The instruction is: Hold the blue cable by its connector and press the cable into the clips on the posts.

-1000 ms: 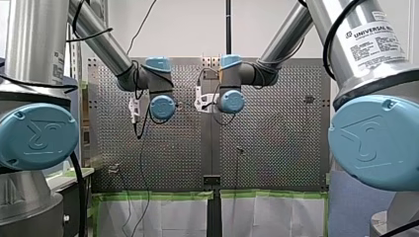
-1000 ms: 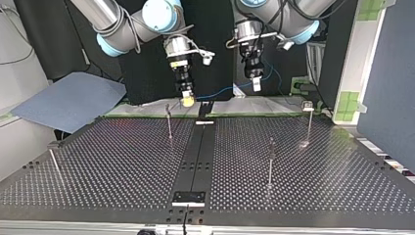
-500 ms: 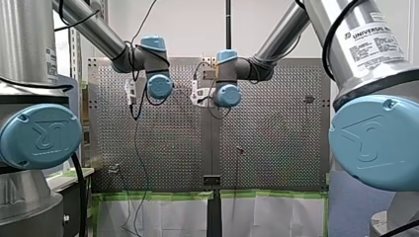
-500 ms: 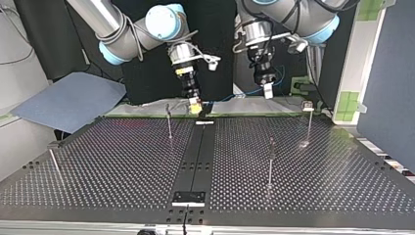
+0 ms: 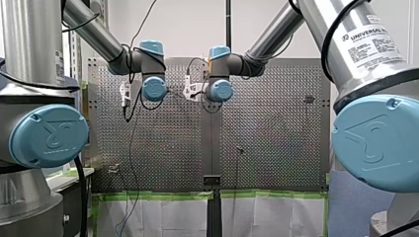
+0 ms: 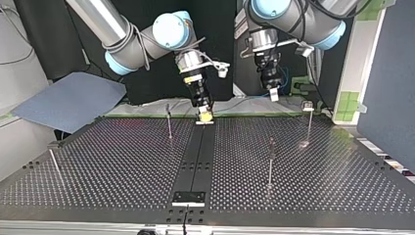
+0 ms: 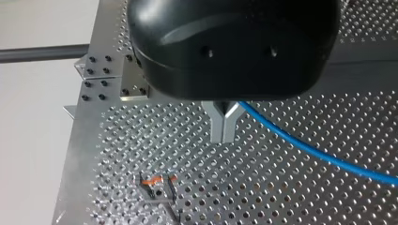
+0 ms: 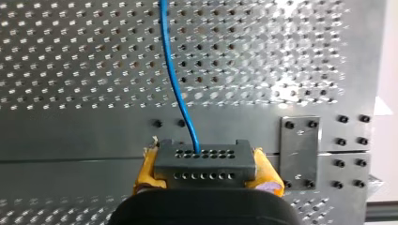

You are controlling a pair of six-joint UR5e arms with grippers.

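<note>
My right gripper (image 8: 206,180) has its yellow pads shut on a grey connector block (image 8: 202,159). The blue cable (image 8: 176,79) runs out of the block, ahead over the perforated table. In the top view this gripper (image 6: 205,115) hangs just above the table's far edge, near the middle strip. My left gripper (image 7: 223,133) has its metal fingers shut, and the blue cable (image 7: 319,157) comes out from between them near their root. In the top view it (image 6: 274,94) sits higher, to the right. Thin posts (image 6: 169,121) (image 6: 270,161) (image 6: 308,120) stand on the table, and a clip with orange (image 7: 157,183) lies ahead of the left fingers.
A fourth post (image 6: 54,164) stands at the top view's left. A dark strip (image 6: 198,156) runs down the table's middle to a small bracket (image 6: 188,197). A grey-blue sheet (image 6: 68,100) lies beyond the far left corner, and a taped upright (image 6: 350,103) stands at the right.
Both arms have moved toward the top view's right. My right gripper came down with the connector to the table's far edge by the middle strip. My left gripper shifted right with the cable.
</note>
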